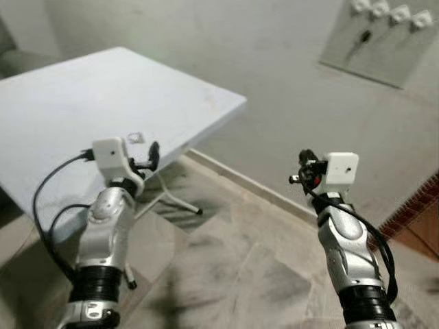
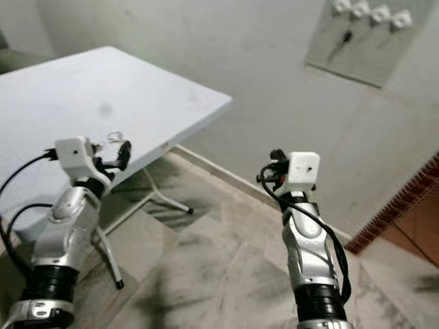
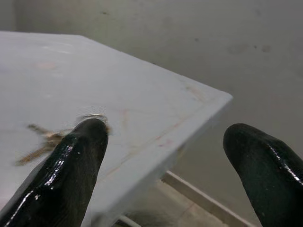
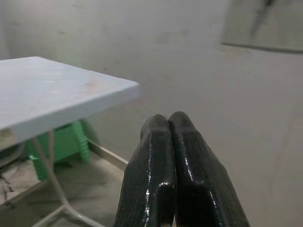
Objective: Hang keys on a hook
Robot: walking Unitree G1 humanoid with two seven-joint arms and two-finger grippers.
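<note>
Two grippers raised near the white table, keys on its near corner.

The left gripper hovers over the table edge with jaws wide open and empty; the keys lie on the table just beyond it. The right gripper at 3 o'clock has jaws pressed together, holding nothing. Far at 1 o'clock, the hook board hangs on the wall, one dark key already on it.

A white counter on thin white metal legs is seen at the left, standing close to a plain grey wall. The floor is laid with mottled grey stone tiles, with a strip of reddish tiling at the far right. A green plastic stool is visible beneath the counter.
</note>
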